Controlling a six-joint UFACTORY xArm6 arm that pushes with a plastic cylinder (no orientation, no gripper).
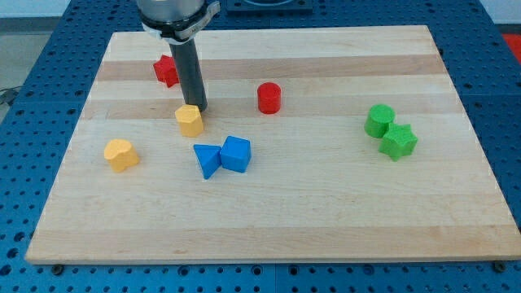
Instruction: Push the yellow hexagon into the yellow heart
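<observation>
The yellow hexagon (189,120) sits left of the board's middle. The yellow heart (120,154) lies lower and further to the view's left, apart from the hexagon. My tip (199,108) is at the hexagon's upper right edge, touching or almost touching it. The dark rod rises from there to the arm at the view's top.
A red star-like block (166,71) lies left of the rod. A red cylinder (269,98) is right of it. A blue triangle (207,159) and a blue cube (236,154) touch below the hexagon. A green cylinder (379,120) and a green star (398,141) sit at the right. The wooden board (326,212) rests on a blue perforated table.
</observation>
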